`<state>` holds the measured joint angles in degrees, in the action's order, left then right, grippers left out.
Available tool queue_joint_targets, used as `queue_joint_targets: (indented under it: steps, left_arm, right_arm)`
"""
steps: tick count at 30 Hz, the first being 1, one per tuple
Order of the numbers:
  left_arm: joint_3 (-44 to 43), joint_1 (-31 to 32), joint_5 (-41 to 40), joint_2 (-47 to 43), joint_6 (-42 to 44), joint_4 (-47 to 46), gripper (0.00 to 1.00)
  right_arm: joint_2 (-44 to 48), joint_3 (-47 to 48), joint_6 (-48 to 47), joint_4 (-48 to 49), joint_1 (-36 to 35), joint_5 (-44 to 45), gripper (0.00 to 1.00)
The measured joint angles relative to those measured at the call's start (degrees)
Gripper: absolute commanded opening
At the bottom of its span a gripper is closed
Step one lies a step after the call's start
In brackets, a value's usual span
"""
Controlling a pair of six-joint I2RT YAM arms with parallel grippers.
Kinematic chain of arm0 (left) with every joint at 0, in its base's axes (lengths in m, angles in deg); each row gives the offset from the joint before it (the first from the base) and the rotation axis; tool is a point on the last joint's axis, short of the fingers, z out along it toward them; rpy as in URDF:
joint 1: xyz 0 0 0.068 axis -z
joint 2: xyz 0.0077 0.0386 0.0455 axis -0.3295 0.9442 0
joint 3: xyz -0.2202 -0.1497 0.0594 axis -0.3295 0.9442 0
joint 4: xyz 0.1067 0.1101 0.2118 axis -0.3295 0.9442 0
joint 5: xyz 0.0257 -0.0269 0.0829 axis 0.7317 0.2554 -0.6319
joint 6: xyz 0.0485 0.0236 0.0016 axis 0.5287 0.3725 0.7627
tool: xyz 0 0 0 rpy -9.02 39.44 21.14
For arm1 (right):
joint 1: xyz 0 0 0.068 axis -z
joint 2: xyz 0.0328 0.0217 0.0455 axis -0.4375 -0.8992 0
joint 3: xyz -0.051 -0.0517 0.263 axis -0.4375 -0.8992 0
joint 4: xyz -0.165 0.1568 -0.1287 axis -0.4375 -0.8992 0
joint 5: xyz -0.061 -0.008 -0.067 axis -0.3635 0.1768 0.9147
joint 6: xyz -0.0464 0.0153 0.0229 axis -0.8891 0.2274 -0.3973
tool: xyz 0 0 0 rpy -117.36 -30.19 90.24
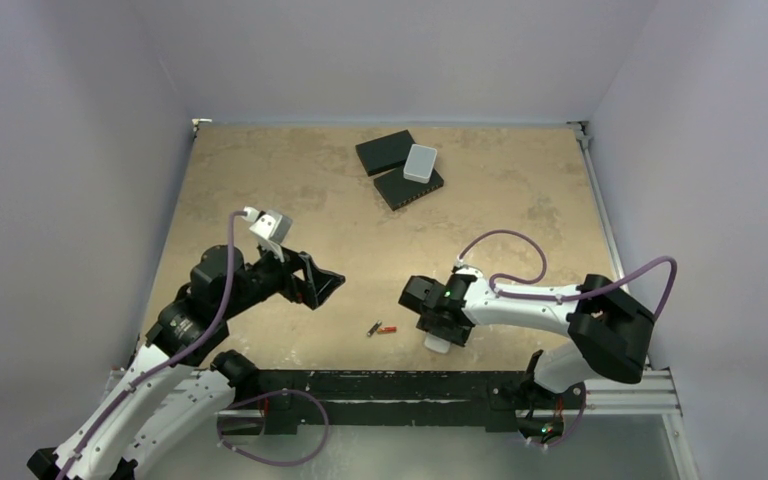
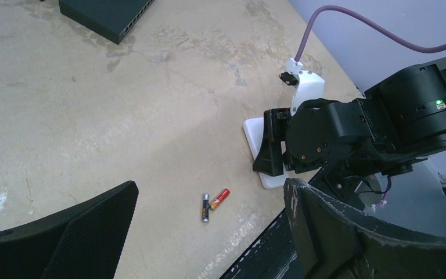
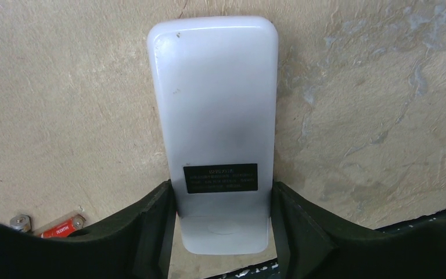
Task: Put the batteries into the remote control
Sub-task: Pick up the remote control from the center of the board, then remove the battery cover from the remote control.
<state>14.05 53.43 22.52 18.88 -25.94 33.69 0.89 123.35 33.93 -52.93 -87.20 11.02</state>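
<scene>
Remote control (image 3: 218,99) half-hidden between right jaws, grip unclear; left jaws wide, empty.

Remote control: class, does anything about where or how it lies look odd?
Yes. The remote control lies back up, one end close to the table's near edge, between the right tool's fingers; it could slip off.

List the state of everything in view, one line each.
Right gripper: straddling remote, firm grip unclear.
Left gripper: open, empty.
Remote: flat on table, white back up.
Batteries: lying loose together on table, not loaded.
Black boxes: flat, at far end.
Grey box: lying on top of black boxes.
</scene>
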Motion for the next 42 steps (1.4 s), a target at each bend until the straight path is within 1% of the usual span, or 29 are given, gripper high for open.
queue_joint_targets:
  steps: [1, 7, 11, 17, 23, 29, 34, 42]
  left_arm:
    - [0.0, 0.0, 0.0, 0.1, 0.0, 0.0, 0.98]
    - [0.0, 0.0, 0.0, 0.7, 0.0, 0.0, 0.98]
    - [0.0, 0.0, 0.0, 1.4, 0.0, 0.0, 0.98]
    - [0.0, 0.0, 0.0, 2.9, 0.0, 0.0, 0.97]
    - [0.0, 0.0, 0.6, 6.6, -0.6, 0.1, 0.95]
    - [0.0, 0.0, 1.9, 10.2, -3.7, 1.1, 0.93]
    - [0.0, 0.0, 4.0, 12.6, -7.1, 1.3, 0.91]
    - [0.0, 0.0, 8.0, 14.0, -12.7, 2.5, 0.87]
  right_arm:
    - [0.0, 0.1, -0.3, -0.1, 0.0, 0.2, 0.0]
    - [0.0, 1.8, -4.7, -1.3, -0.2, 1.7, 0.0]
    - [0.2, 3.6, -9.5, -1.3, -0.5, 2.7, 0.0]
    - [2.6, 4.5, -20.3, 1.7, -1.9, 2.5, 0.0]
    - [8.6, 4.5, -32.3, 7.1, -2.6, -0.7, 0.0]
    - [13.4, 4.3, -41.4, 11.2, -3.3, -3.6, 0.0]
    - [15.1, 4.3, -48.7, 13.0, -4.7, -5.6, 0.0]
    - [16.2, 4.5, -61.2, 16.1, -11.9, -7.0, 0.0]
